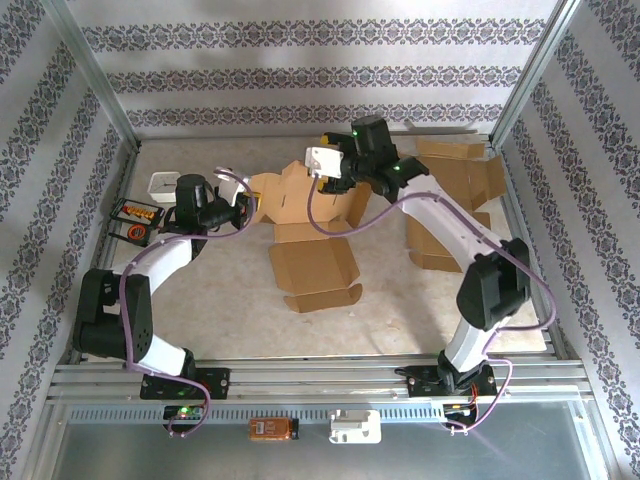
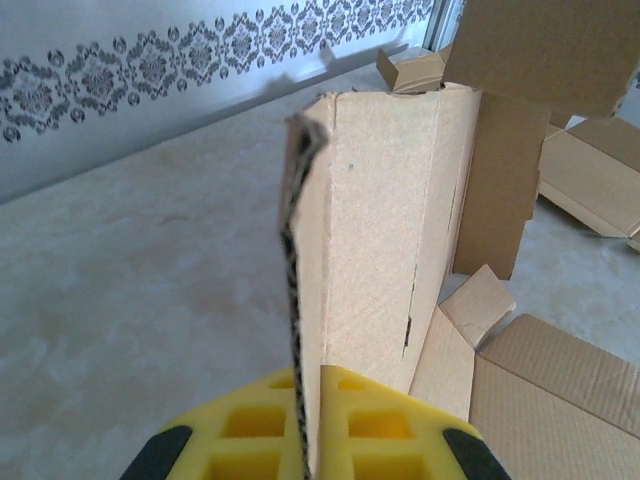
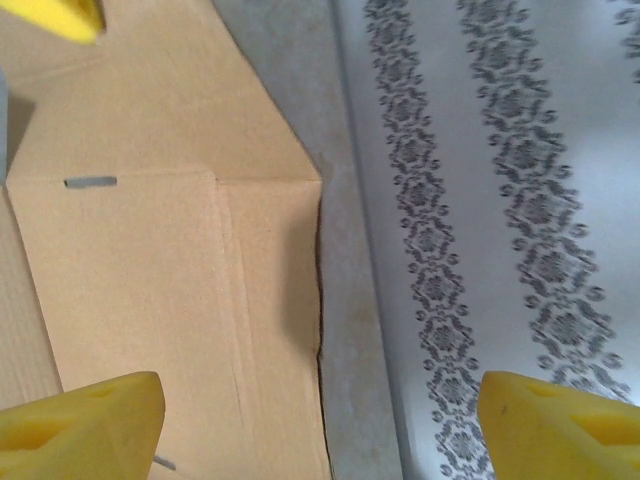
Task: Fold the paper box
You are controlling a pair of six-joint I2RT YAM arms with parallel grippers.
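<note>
Two roles: our left pincer [image 2: 305, 445] clamps the paper box [image 2: 390, 220] by its wall, steadying it. Our right pincer [image 3: 320, 420] gapes, box just ahead, ready to fold, we judge.

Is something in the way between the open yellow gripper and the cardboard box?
No, nothing visible blocks it. The right gripper is open and faces a panel edge of the paper box directly, while the left gripper is shut on another wall.

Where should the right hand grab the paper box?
Probably the panel's bare free edge, approached edge-on from the patterned wall side: the paper box is thin sheet there, nothing blocks that edge, and it lies between the fingers of the open right hand. The left hand pinches another panel's edge.
</note>
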